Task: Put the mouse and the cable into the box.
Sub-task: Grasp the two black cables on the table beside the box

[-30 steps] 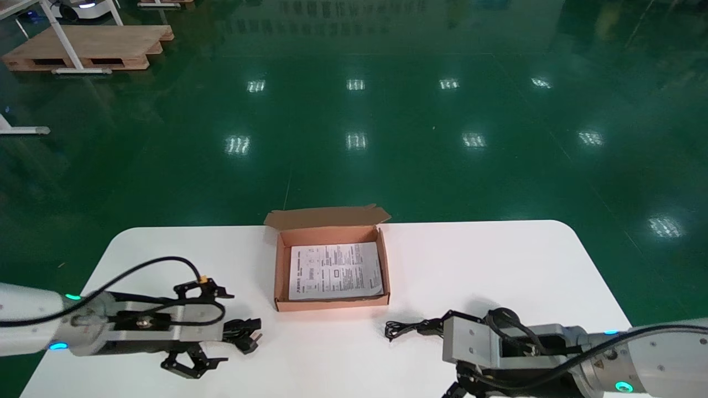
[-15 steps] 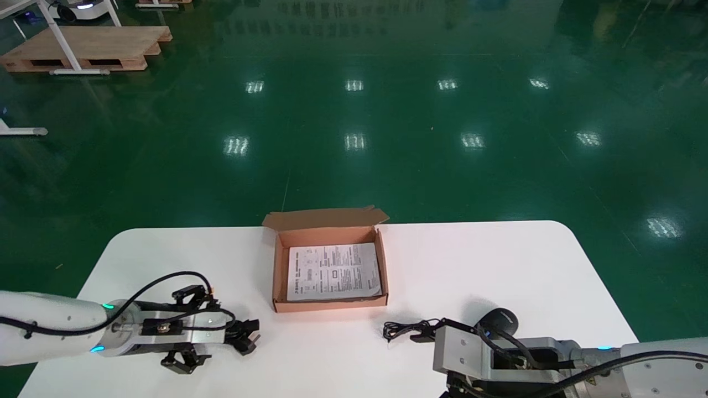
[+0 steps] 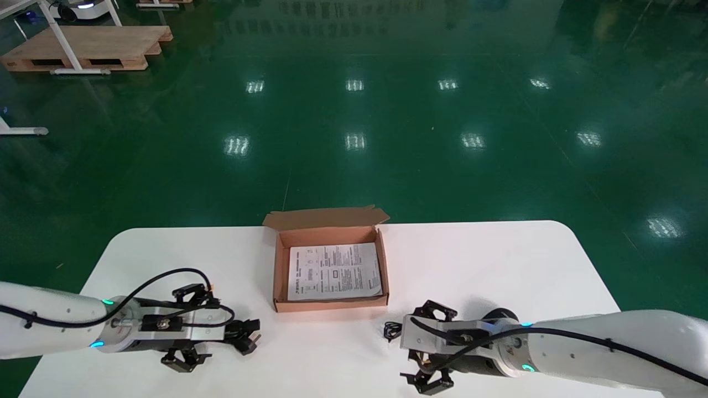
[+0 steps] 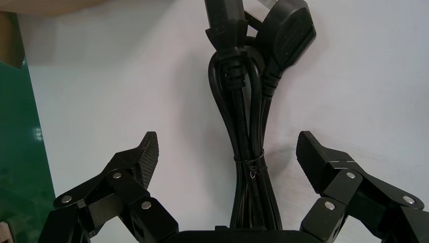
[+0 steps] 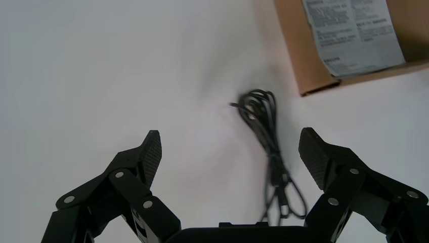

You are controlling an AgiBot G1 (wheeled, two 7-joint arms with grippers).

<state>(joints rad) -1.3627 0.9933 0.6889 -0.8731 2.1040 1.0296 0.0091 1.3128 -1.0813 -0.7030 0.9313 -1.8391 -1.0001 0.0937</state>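
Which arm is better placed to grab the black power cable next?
Left. The left end effector is open and straddles the tied power cable; the right end effector, also open, hovers over the thin mouse cord on the box's other side.

Glossy green floor (image 3: pixel 420 166) with a wooden pallet (image 3: pixel 88 47).

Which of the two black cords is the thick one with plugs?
The power cord at the left gripper; the other cord, at the right gripper, is thin.

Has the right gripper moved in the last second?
Yes. The right gripper has shifted left, closer to the near-right corner of the box; the thin cable now lies between its open jaws.
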